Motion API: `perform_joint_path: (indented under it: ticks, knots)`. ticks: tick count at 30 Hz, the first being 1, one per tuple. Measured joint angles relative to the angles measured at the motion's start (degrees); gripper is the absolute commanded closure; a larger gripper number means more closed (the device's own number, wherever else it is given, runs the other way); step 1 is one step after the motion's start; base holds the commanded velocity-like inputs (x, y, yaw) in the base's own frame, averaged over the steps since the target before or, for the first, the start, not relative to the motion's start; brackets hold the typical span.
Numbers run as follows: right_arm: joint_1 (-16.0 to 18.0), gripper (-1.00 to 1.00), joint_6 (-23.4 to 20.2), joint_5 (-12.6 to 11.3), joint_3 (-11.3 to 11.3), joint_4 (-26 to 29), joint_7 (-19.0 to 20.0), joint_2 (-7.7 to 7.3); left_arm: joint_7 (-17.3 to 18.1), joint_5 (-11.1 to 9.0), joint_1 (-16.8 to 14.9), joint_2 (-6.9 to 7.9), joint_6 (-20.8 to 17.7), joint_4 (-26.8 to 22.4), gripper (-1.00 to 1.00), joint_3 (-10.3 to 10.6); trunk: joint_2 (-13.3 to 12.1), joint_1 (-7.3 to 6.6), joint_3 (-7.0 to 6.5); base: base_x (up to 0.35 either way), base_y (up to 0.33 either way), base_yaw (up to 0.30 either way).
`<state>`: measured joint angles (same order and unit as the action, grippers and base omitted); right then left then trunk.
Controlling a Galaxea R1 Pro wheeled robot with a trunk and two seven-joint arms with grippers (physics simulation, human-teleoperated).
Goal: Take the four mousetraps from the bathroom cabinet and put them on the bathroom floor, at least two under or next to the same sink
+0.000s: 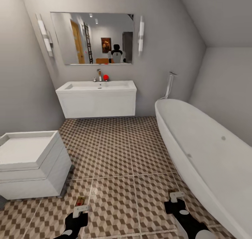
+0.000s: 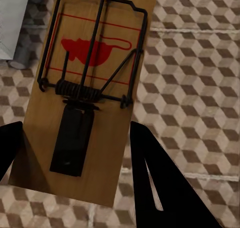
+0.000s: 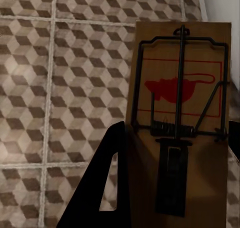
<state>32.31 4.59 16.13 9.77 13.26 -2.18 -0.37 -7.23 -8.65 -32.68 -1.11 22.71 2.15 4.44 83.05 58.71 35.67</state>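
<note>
Head view: both arms are hovering over the cube-patterned tile floor (image 1: 119, 162), facing the boxy white sink (image 1: 98, 98). Left wrist view: the left gripper (image 2: 75, 138) is clamping a flat wooden mousetrap (image 2: 95, 88). Right wrist view: the right gripper (image 3: 175, 153) is apparently gripping a second mousetrap (image 3: 180, 98).

A white oval bathtub (image 1: 206, 151) at right, boxy white cabinet (image 1: 29, 165) at left, mirror (image 1: 92, 38) on the far wall.

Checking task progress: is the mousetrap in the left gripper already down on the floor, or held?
Held. The mousetrap sits between the left gripper's dark fingers, with the tiled floor beyond it.
</note>
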Motion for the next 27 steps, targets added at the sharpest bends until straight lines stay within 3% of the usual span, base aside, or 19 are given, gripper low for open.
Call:
perform_joint_path:
  ticks: [6,27]
  knots:
    - [-0.01,1.0,0.0,-0.01,0.0,0.01,0.0,0.0,0.0,0.0,0.0,0.0,-0.01,0.0,1.0,0.0,0.0,0.0,0.0,0.212,-0.157,0.157]
    - [-0.02,1.0,0.0,0.01,-0.01,0.01,0.02,-0.01,-0.01,0.01,-0.01,-0.01,-0.01,0.0,1.0,0.0,0.0,0.0,0.0,0.191,0.0,0.004]
